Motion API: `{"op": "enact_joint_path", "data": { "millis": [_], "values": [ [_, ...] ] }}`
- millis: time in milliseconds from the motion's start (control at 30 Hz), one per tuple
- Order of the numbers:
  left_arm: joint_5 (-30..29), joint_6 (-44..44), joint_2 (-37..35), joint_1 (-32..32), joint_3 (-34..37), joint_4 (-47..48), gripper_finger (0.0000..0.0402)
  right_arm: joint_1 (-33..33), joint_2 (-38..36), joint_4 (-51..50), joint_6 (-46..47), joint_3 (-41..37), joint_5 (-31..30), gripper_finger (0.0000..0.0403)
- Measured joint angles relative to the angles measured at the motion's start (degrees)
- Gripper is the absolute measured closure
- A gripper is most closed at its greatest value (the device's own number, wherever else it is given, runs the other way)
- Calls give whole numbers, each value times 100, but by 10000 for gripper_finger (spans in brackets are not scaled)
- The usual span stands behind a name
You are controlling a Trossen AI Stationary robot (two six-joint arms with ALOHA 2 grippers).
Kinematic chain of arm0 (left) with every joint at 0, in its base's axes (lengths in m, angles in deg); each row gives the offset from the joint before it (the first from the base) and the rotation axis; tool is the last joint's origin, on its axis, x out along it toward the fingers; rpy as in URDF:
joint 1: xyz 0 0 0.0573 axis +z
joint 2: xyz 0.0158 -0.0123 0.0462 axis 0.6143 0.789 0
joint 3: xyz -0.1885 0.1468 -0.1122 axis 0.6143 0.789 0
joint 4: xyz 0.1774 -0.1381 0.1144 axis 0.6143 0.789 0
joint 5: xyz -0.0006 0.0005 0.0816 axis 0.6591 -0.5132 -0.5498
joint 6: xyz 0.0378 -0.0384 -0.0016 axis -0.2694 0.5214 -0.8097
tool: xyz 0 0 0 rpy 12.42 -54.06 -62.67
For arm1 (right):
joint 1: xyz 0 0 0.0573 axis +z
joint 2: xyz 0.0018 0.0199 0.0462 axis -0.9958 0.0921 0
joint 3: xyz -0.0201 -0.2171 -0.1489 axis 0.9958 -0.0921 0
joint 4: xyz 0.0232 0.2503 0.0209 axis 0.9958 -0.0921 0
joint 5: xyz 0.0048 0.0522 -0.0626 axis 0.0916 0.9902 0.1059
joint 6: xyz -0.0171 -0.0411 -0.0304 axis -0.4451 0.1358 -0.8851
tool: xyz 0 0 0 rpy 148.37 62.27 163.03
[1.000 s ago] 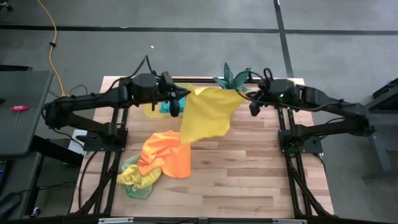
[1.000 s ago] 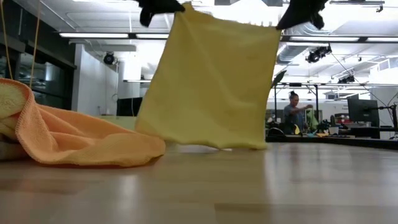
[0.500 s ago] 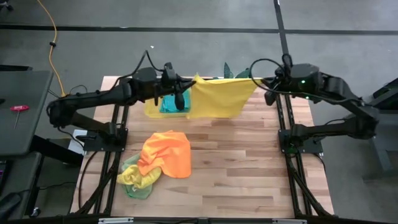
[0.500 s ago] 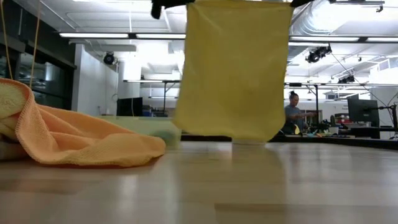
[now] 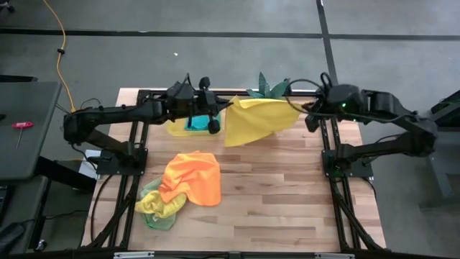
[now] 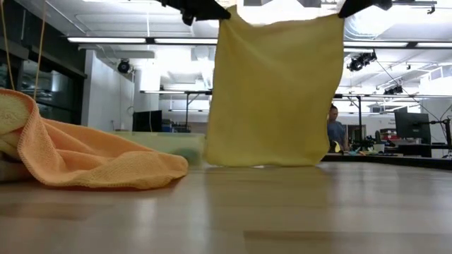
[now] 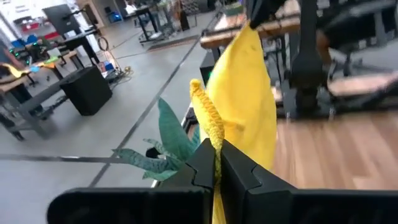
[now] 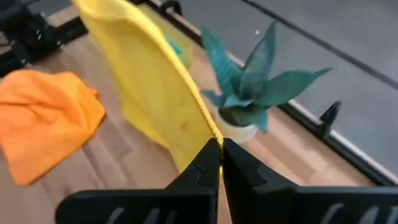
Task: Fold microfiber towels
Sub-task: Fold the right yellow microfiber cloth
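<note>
1. The table (image 5: pixel 287 208) is light wood with dark arm frames on both sides.
2. The yellow towel (image 5: pixel 251 121) hangs spread above the table's far half, its bottom edge looking just off the wood, hard to tell.
3. The orange towel (image 5: pixel 192 178) lies crumpled near the left front.
4. The left gripper (image 5: pixel 219 109) is clamped on one top corner.
5. The right gripper (image 5: pixel 305 108) is pinched on the other.

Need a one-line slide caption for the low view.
Yellow microfiber towel hangs spread between left gripper and right gripper; crumpled orange towel lies on the wooden table.
</note>
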Motion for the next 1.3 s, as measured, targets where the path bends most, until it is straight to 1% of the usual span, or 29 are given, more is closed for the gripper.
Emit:
{"op": "enact_joint_path", "data": {
  "millis": [67, 167, 300, 400, 567, 667, 767, 900, 1033, 1133, 1300],
  "values": [
    [-92, -225, 108, -68, 0, -77, 401, 171, 0, -4, 145, -59, -14, 403],
    [-133, -591, 311, -83, 0, -347, 401, 425, 1, -1, 319, -60, -323, 403],
    [-130, -1132, 508, 83, 0, -1033, 401, 590, -39, -26, 345, -58, -657, 403],
    [-86, -1469, 533, 285, -12, -1295, 401, 590, -38, -36, 339, -58, -882, 403],
    [-81, -1973, 533, 494, -448, -963, 401, 590, -42, -78, 229, 40, -1211, 403],
    [-127, -2207, 529, 516, -736, -780, 401, 590, -38, -61, 175, 202, -1245, 403],
    [-191, -2249, 527, 385, -811, -524, 401, 675, -20, -178, 135, 244, -1246, 403],
    [-260, -2217, 544, 81, -807, 116, 401, 944, 74, -507, 299, 246, -1237, 403],
    [-464, -2256, 864, -333, -796, 158, 401, 1296, 271, -885, 630, 246, -1231, 403],
    [-505, -2337, 1079, -599, -800, 40, 401, 1598, 417, -1031, 944, 246, -1226, 403],
    [-489, -1914, 1334, -1010, -802, 282, 401, 2252, 672, -1337, 1705, 246, -1140, 403]
  ]
}}
